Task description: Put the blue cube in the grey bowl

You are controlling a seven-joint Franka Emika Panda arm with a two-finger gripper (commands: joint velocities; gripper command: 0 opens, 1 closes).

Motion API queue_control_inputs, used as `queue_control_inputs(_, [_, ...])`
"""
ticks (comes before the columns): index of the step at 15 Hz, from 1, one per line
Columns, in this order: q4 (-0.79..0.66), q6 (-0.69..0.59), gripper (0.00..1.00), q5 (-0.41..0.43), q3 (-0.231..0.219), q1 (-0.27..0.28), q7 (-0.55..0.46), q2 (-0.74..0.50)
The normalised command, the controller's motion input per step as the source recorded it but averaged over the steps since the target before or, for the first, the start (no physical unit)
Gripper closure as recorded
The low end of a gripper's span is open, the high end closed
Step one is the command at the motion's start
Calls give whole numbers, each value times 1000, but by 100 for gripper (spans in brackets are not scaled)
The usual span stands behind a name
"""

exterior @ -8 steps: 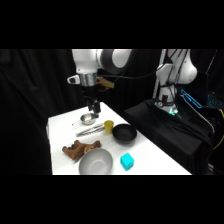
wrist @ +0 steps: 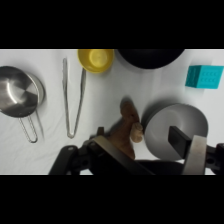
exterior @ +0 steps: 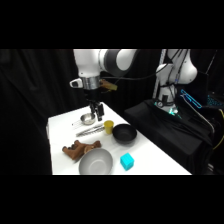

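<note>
You can treat the blue cube (exterior: pixel 127 161), near the table's (exterior: pixel 155 159) front edge just beside the grey bowl (exterior: pixel 95 161), as light and rigid, so pinch two opposite flat faces; the gripper (exterior: pixel 95 111) hangs released, holding nothing.

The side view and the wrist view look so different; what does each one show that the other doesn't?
Only the side view shows the white arm and its base. Both views show the metal bowl's wire handle and the separate arms of the tongs. Both show the blue cube, grey bowl, black bowl, yellow cup and brown object.
</note>
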Motion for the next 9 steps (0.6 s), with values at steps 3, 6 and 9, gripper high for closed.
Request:
queue_control_inputs(3, [-192, 82, 0, -54, 81, 140, 321, -173])
queue_control_inputs(6, [-164, 111, 0, -55, 75, 148, 364, -117])
queue_control_inputs(9, [-167, 140, 0, -51, 72, 136, 301, -117])
